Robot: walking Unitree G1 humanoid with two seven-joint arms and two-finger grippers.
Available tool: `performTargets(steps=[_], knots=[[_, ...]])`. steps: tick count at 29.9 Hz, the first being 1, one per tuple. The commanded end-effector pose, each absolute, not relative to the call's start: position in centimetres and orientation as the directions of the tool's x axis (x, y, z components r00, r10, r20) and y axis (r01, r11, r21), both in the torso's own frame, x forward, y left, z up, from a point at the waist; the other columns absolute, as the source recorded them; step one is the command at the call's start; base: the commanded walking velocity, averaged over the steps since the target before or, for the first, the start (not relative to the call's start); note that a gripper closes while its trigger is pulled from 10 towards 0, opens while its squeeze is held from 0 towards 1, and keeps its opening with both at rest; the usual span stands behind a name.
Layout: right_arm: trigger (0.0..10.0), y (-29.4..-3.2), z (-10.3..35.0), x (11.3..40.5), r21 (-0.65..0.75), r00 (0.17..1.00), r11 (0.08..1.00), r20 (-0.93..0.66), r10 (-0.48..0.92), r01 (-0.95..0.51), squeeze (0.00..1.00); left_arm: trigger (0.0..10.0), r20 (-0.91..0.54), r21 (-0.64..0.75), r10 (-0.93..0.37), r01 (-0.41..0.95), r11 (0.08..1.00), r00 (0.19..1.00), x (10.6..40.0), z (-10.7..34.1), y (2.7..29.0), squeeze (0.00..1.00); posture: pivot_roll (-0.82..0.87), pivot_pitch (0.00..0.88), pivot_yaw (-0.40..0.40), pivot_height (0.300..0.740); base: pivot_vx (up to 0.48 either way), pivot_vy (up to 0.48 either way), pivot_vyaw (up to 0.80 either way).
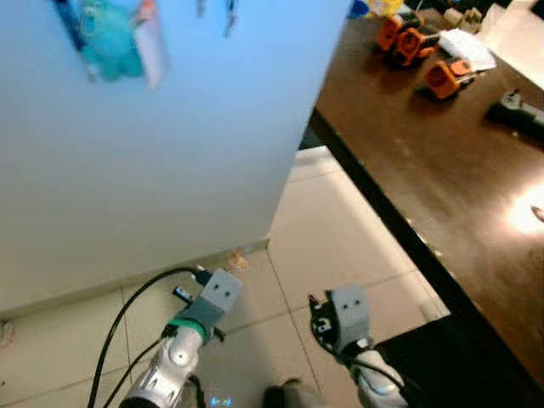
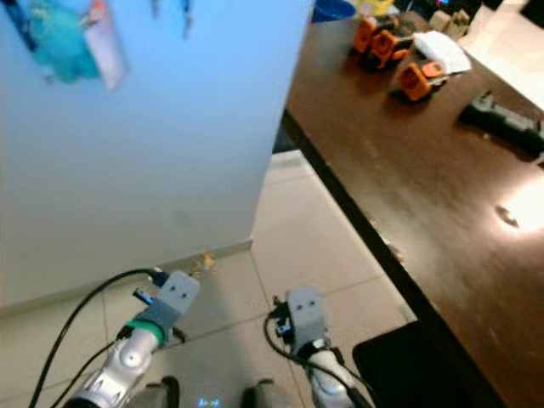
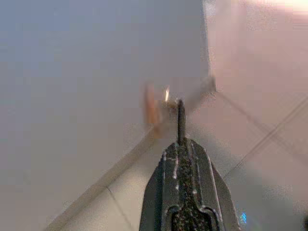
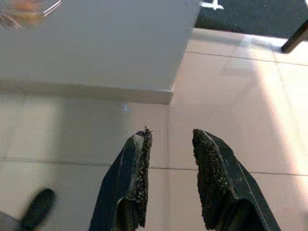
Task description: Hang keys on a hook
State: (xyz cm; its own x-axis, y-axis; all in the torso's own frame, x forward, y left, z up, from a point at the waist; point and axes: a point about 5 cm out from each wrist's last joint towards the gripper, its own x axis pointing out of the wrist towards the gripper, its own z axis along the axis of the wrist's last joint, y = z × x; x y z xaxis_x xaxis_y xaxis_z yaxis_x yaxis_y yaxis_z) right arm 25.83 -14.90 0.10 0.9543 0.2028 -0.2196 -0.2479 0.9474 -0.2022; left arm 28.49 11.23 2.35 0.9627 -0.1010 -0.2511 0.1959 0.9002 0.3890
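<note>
- Left gripper (image 3: pixel 180 139): in its wrist view the two black fingers (image 3: pixel 180 192) sit pressed together, with a thin dark stub poking out past the tips; the keys are pinched there.
- Same view, beyond the tips: the blurred keys with their brownish tag (image 3: pixel 153 109), hanging from the gripper in front of the white wall (image 3: pixel 86 86).
- Right gripper (image 4: pixel 171 139): fingers spread, a clear gap between the rough black pads (image 4: pixel 206 168), pointing down at pale tiles.
- Right wrist view also catches the wall's outer corner and a dark rounded shape (image 4: pixel 37 208) near the picture's edge; too blurred to name.
- Head views: both silver arms held low over the floor, left arm (image 1: pixel 183 348) with a black cable (image 1: pixel 127 314) looping off it, right arm (image 1: pixel 353 340) just beside it.
- Small dark items hanging high on the wall, partly cut off by the frame edge; a teal plush (image 1: pixel 109 47) and a pale tag (image 1: pixel 151 42) hang near them. Hook itself not made out.
- Keys held in the left gripper.
- Room: long dark wooden table (image 1: pixel 442 187) on the robot's right, carrying orange blocky objects (image 1: pixel 421 51), white paper (image 1: pixel 466 44) and a black device (image 1: pixel 518 112).
- Glare spot on the tabletop; beige tiled floor, slight blur overall.
</note>
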Motion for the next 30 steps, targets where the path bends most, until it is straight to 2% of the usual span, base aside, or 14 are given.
performTargets(steps=[1, 2, 7, 8, 13, 15, 20, 30], knots=[[10.0, -15.5, -0.3, 25.5, -0.224, 0.956, 0.948, -0.236, 0.173, -0.227, 0.00, 10.0, -0.217, 0.370, -0.101, 0.178, 0.912, 0.971, 28.7, 2.9, 11.0, 0.00, -0.06, 0.174, -0.024, 0.740, 0.000, 0.000, 0.80], [10.0, -15.6, 0.0, 25.8, -0.224, 0.962, 0.951, -0.218, 0.162, -0.211, 0.00, 10.0, -0.152, 0.351, -0.095, 0.144, 0.925, 0.984, 29.3, 4.3, 10.9, 0.00, -0.06, 0.173, -0.025, 0.740, 0.000, 0.000, 0.80], [10.0, -15.8, 0.8, 26.4, -0.228, 0.973, 0.956, -0.181, 0.144, -0.184, 0.00, 10.0, -0.034, 0.299, -0.096, 0.101, 0.949, 0.995, 30.4, 7.1, 10.3, 0.00, -0.06, 0.171, -0.026, 0.740, 0.000, 0.000, 0.80], [10.0, -15.8, 1.6, 27.0, -0.218, 0.980, 0.962, -0.142, 0.137, -0.166, 0.00, 10.0, 0.060, 0.264, -0.104, 0.085, 0.961, 0.993, 31.4, 9.8, 9.6, 0.00, -0.06, 0.169, -0.026, 0.740, 0.000, 0.000, 0.41], [10.0, -15.8, 2.0, 27.4, -0.210, 0.984, 0.966, -0.125, 0.129, -0.153, 0.00, 10.0, 0.108, 0.250, -0.112, 0.082, 0.965, 0.988, 32.0, 11.3, 9.2, 0.00, -0.06, 0.169, -0.026, 0.740, 0.000, 0.000, 0.00], [10.0, -15.5, 2.3, 27.5, -0.194, 0.985, 0.968, -0.101, 0.143, -0.160, 0.00, 10.0, 0.178, 0.230, -0.100, 0.058, 0.971, 0.979, 32.4, 13.2, 9.1, 0.00, -0.06, 0.166, -0.025, 0.740, 0.000, 0.000, 0.00], [10.0, -15.3, 2.5, 27.5, -0.187, 0.985, 0.969, -0.086, 0.148, -0.161, 0.00, 10.0, 0.283, 0.222, -0.107, 0.043, 0.974, 0.953, 32.8, 16.1, 8.7, 0.00, -0.06, 0.161, -0.026, 0.740, 0.449, 0.000, 0.00], [10.0, -15.1, 3.0, 27.7, -0.186, 0.986, 0.969, -0.059, 0.155, -0.164, 0.00, 10.0, 0.381, 0.184, -0.099, 0.030, 0.982, 0.919, 32.7, 19.6, 8.5, 0.00, -0.06, 0.161, -0.026, 0.740, 0.477, 0.000, 0.00]])
